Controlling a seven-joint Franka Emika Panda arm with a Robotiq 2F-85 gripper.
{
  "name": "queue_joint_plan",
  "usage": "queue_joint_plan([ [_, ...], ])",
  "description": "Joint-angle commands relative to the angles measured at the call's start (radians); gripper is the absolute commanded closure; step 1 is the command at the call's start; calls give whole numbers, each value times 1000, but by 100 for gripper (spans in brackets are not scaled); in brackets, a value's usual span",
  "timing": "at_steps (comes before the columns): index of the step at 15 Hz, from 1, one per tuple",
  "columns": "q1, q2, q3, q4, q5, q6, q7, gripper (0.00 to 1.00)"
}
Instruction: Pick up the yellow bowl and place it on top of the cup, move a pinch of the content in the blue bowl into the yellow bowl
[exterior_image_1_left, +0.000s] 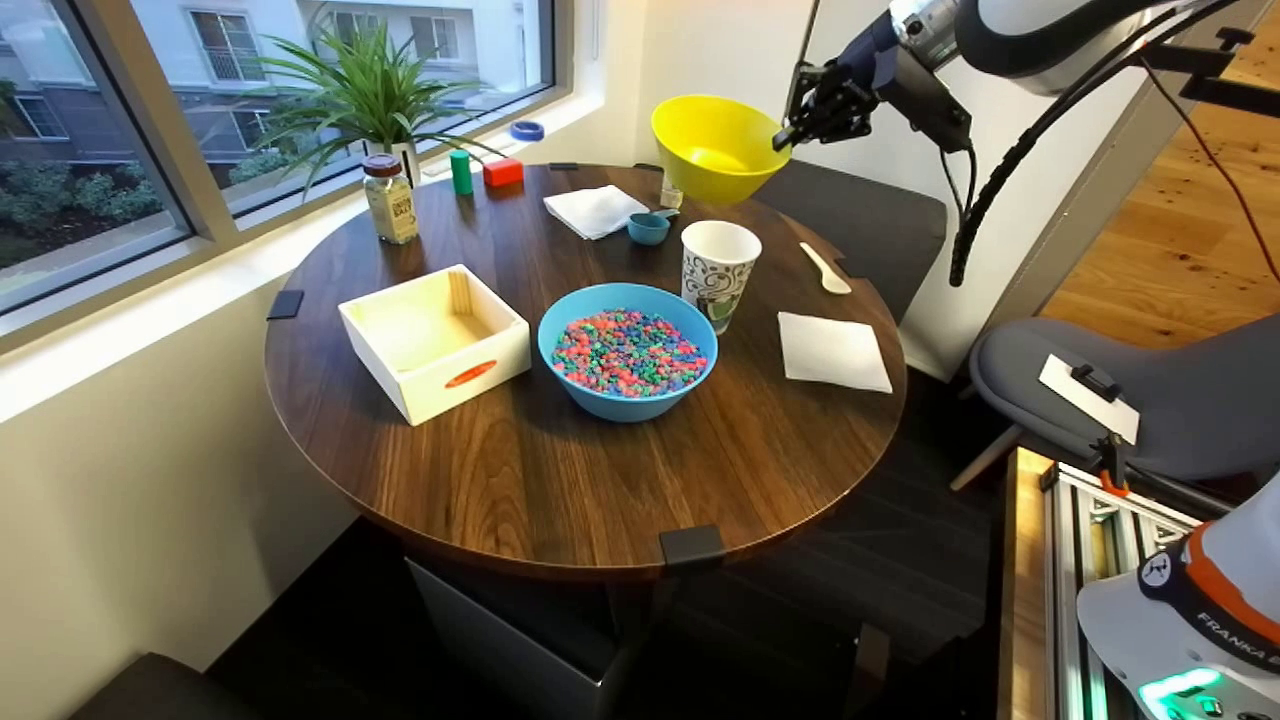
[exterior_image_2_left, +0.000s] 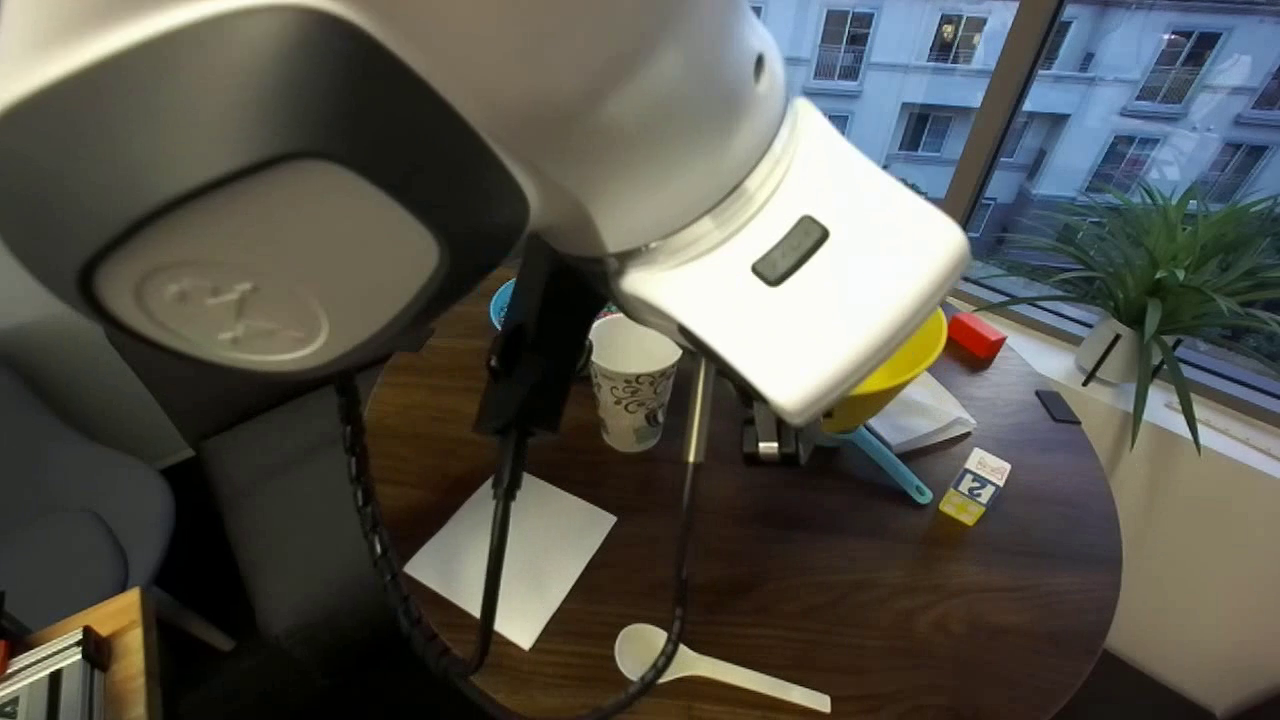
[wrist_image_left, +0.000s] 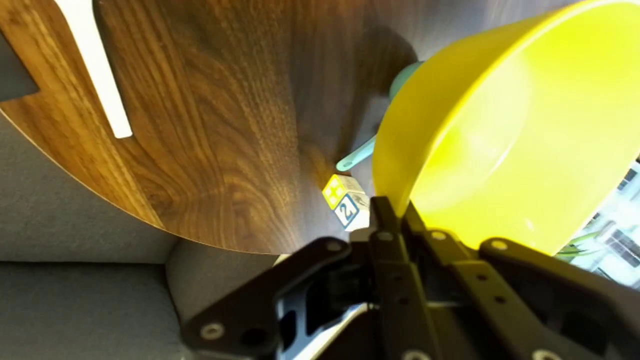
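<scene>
Yellow bowl (exterior_image_1_left: 715, 150), one — rim pinched in nearly closed jaws, aloft above the surface (exterior_image_1_left: 480, 470), towards the edge by the numbered blocks (exterior_image_2_left: 975, 487). Step, I judge: carrying. Next: centre over the cup (exterior_image_1_left: 718, 265) — lower gently, level.

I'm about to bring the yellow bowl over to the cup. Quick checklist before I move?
1. Tool gripping the yellow bowl by its edge: ok.
2. Yellow bowl held level: not ok, looks tilted.
3. Yellow bowl above the cup: not ok, off to one side.
4. Cup upright, mouth uncovered: ok.
5. Cup empty: cannot tell, its inside bottom is hidden.
6. Content in the blue bowl: ok.
</scene>
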Motion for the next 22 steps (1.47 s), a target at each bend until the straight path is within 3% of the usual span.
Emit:
queue_joint_plan([
  [1, 49, -62, -5, -12, 85, -24, -61, 99],
  [8, 114, -128, -14, -12, 179, -146, -119, 99],
  [22, 102, -153, -14, -23, 186, -348, -159, 99],
])
